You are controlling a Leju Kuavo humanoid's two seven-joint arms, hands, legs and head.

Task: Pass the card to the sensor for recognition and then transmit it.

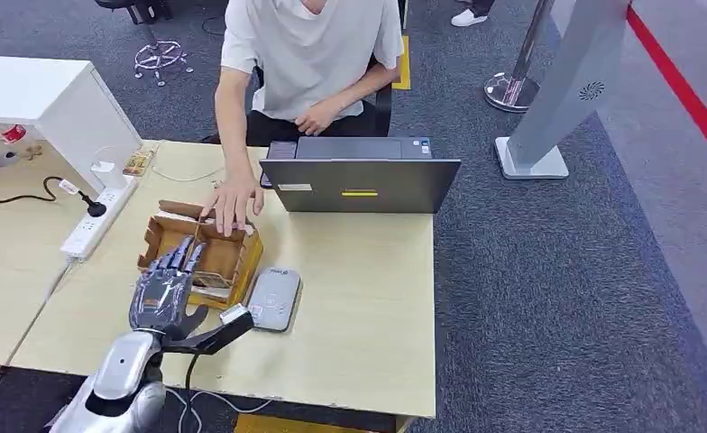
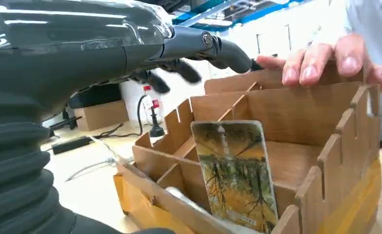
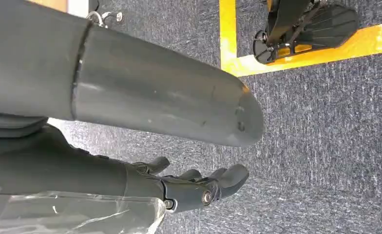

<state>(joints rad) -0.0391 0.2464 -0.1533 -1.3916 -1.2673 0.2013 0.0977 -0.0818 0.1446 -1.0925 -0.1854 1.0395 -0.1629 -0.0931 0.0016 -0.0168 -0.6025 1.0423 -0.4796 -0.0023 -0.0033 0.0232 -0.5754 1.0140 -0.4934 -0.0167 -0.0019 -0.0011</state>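
A card (image 2: 235,175) printed with a yellow tree picture stands upright in a front slot of the compartmented cardboard box (image 1: 226,259) (image 2: 296,107). My left hand (image 1: 163,290) (image 2: 130,48) hovers over the box's near left part with its fingers stretched out above the card and its thumb spread toward the sensor. It holds nothing. The sensor (image 1: 273,299), a flat grey card reader, lies on the table just right of the box. My right hand (image 3: 199,187) hangs over the carpet, fingers loosely apart and empty.
A person sits behind the table, one hand (image 1: 233,204) (image 2: 325,61) resting on the box's far rim. A grey laptop (image 1: 361,184) stands beyond the sensor. A power strip (image 1: 93,224) with cables lies left of the box. The table's (image 1: 368,298) near right part is bare wood.
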